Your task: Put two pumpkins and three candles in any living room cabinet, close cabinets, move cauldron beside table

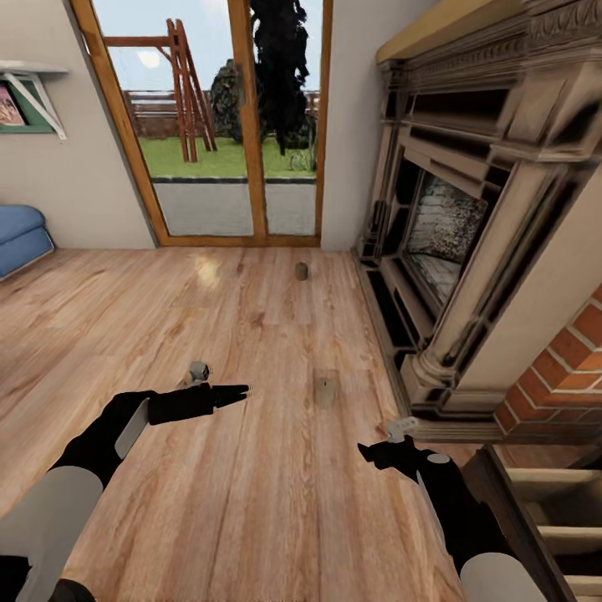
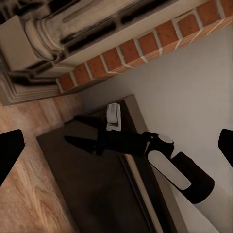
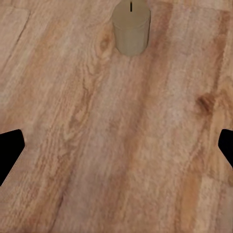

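Two candles stand upright on the wooden floor point(image 1: 251, 334). The near candle point(image 1: 325, 390) stands between the two arms, slightly closer to the right arm. The far candle point(image 1: 302, 271) stands well beyond it, near the glass door point(image 1: 226, 125) and left of the fireplace point(image 1: 468, 209).

Left claw point(image 1: 242, 391): extended over the floor, fingers pointing right toward the near candle, apart from it. The fingers are wide open. It holds nothing.

Right claw point(image 1: 368, 452): low over the floor, near the fireplace base, nearer than the near candle. The right wrist view shows the candle point(image 3: 130, 26) ahead of widely parted fingertips point(image 3: 9, 150), nothing between them.

At the near right, the cabinet point(image 1: 543, 510) has pale-lined drawers pulled out. The left wrist view shows the right claw point(image 2: 73, 141) in front of its dark front.
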`<state>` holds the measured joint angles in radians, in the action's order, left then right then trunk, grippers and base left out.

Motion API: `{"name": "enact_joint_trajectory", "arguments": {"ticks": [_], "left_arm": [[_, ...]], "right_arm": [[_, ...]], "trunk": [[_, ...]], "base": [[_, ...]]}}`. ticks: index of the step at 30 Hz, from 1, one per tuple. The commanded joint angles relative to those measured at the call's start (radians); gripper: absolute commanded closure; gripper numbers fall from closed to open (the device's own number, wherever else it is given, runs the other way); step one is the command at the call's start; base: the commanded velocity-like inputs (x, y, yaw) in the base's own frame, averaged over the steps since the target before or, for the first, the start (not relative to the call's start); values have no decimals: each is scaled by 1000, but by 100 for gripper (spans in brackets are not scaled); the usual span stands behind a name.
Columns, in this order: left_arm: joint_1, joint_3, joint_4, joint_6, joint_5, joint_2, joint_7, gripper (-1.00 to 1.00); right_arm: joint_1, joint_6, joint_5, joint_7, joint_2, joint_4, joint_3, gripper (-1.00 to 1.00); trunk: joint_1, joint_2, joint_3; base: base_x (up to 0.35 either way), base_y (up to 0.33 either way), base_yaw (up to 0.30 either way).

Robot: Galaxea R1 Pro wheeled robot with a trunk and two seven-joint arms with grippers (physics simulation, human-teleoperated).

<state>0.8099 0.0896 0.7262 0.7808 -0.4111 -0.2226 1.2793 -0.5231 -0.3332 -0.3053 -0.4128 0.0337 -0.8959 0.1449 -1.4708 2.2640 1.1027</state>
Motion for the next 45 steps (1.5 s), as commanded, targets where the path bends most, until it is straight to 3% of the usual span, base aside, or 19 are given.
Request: {"name": "enact_joint_trajectory", "arguments": {"ticks": [1,8,13,31,44,45], "left_arm": [[0,0,0,0,0,0,0,-100],[0,0,-1,0,0,0,0,-100],[0,0,-1,0,0,0,0,-100],[0,-1,0,0,-1,0,0,-100],[0,-1,-1,0,-2,-1,0,-100],[0,-24,-44,-9,-1,0,0,-100]], "right_arm": [[0,0,0,0,0,0,0,-100],[0,17,0,-1,-2,3,1,-100],[0,55,-3,-1,-6,89,-29,-100],[0,87,1,-3,-4,74,-34,-100],[0,88,-1,-7,-3,81,-36,-100],[0,88,-1,-4,-6,84,-36,-100]], "trunk": [[0,0,1],[0,0,3],[0,0,3],[0,0,8],[0,0,8],[0,0,8]], "base": [[0,0,219],[0,0,56],[0,0,2],[7,0,39],[301,0,2],[323,0,0]]}}
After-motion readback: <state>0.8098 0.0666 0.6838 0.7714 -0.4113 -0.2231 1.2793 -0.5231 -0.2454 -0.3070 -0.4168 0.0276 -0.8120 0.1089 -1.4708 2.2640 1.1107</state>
